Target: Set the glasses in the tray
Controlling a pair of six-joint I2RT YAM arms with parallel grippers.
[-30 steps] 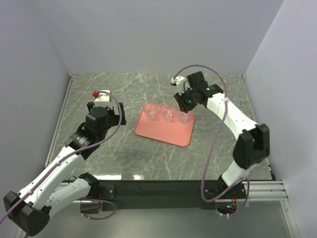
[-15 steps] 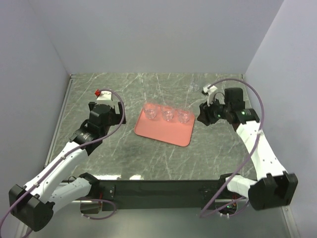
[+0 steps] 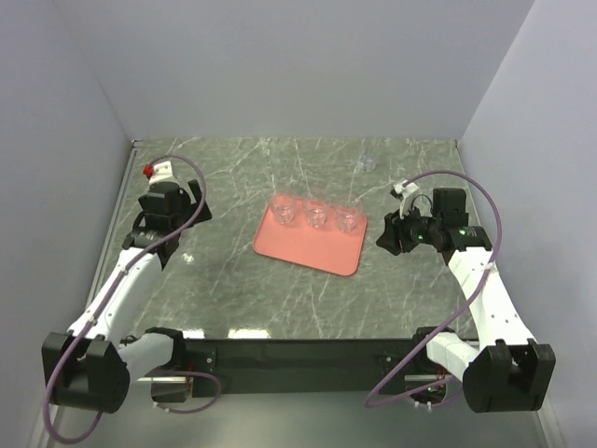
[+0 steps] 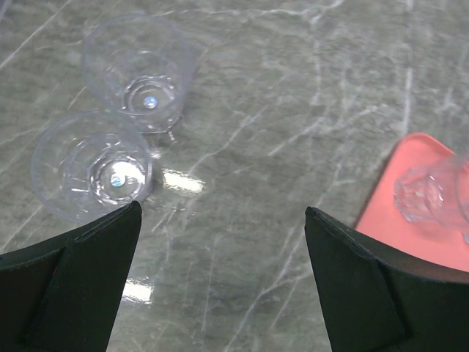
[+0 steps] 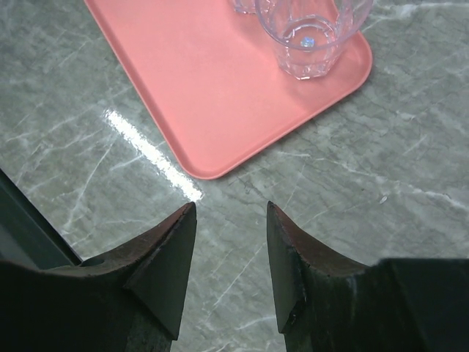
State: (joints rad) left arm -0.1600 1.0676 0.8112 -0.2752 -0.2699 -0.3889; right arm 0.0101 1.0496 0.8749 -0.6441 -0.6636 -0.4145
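Note:
The salmon-pink tray lies mid-table with three clear glasses standing along its far side. In the left wrist view two more glasses stand on the marble ahead and left of my left gripper. It is wide open and holds nothing, with the tray's corner to its right. My right gripper hovers over bare table just off the tray's right edge. Its jaws are open and empty, and the nearest tray glass is ahead of it.
A faint clear glass stands on the marble at the far right, behind the right arm. The left arm runs along the table's left edge. Grey walls close in three sides. A black rail spans the near edge.
My right gripper has drawn back from over the tray's right-hand glass to the table right of the tray. My left gripper has swung left, away from the tray.

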